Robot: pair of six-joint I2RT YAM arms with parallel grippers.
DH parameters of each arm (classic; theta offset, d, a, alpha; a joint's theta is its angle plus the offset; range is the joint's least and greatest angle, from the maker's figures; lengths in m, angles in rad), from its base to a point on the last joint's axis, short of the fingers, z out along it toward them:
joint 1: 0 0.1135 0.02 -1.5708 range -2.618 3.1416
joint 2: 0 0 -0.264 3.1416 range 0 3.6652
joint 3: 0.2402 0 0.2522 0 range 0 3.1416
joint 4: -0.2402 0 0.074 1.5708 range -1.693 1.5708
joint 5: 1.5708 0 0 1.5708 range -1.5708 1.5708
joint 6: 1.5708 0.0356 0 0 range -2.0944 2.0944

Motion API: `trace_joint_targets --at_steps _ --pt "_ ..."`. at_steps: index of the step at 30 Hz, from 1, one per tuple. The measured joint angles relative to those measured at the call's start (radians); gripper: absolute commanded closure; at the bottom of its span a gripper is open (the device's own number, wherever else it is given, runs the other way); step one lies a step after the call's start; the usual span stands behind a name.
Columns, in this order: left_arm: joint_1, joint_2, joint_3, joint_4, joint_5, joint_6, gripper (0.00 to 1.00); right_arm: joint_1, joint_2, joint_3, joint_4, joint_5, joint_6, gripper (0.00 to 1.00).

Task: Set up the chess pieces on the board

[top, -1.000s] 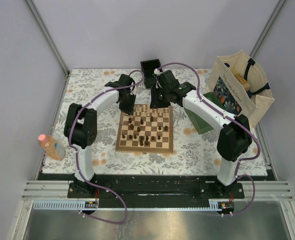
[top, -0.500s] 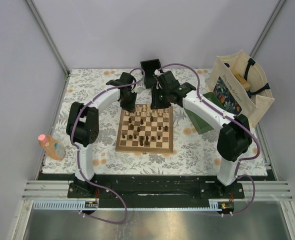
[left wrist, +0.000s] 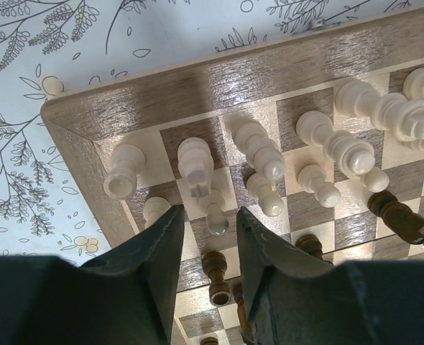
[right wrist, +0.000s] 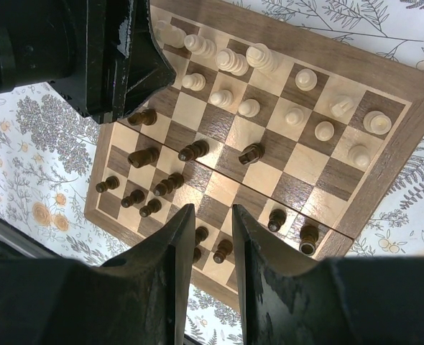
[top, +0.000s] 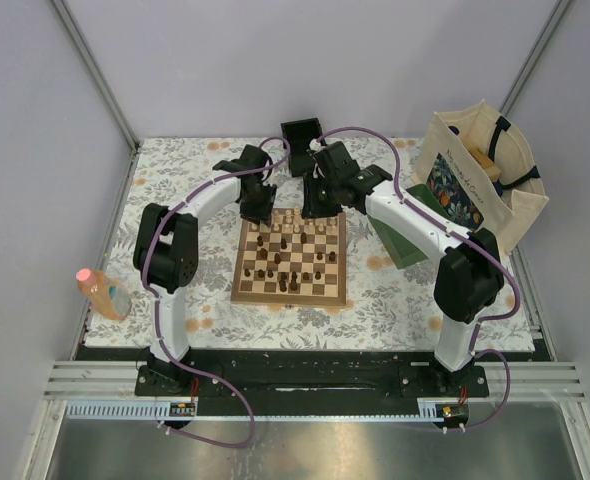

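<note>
The board lies in the middle of the floral cloth. Cream chess pieces stand along its far rows. Dark chess pieces are scattered over the middle and near squares. My left gripper hangs over the far-left corner. In the left wrist view its jaws are open, and a cream pawn stands on the board just beyond the tips. My right gripper hovers above the far edge. Its jaws are open and empty, high over the board.
A small black box sits behind the board. A green tray lies at its right under the right arm. A cream tote bag stands at the far right. A pink-capped bottle lies at the left edge.
The left gripper's jaws have parted from shut. The left arm shifted slightly towards the board's far-left corner. The right arm has not moved.
</note>
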Motion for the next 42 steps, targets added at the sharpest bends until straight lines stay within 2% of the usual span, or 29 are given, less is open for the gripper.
trace_joint_targets --at_steps 7,11,13,20,28,31,42 --pt "0.0 -0.003 0.0 0.002 -0.017 -0.002 0.5 0.0 0.0 0.0 -0.002 0.0 0.005 0.63" --pt "0.0 -0.035 -0.003 -0.002 -0.04 -0.003 0.48 0.0 0.0 -0.003 -0.001 0.0 0.008 0.62" --pt "0.0 -0.074 -0.01 -0.002 -0.049 -0.003 0.41 0.0 -0.002 -0.018 0.002 0.001 0.009 0.62" --pt "0.0 -0.26 -0.079 0.016 -0.086 -0.007 0.4 0.0 -0.046 -0.129 0.01 0.001 0.012 0.6" --pt "0.005 -0.456 -0.238 0.045 -0.128 0.013 0.21 0.0 -0.056 -0.2 0.01 0.01 0.015 0.57" --pt "0.009 -0.471 -0.253 0.044 -0.138 0.029 0.09 0.0 -0.056 -0.229 0.0 0.037 0.02 0.54" --pt "0.012 -0.475 -0.264 0.051 -0.143 0.043 0.01 -0.003 -0.058 -0.256 -0.054 0.145 0.026 0.54"
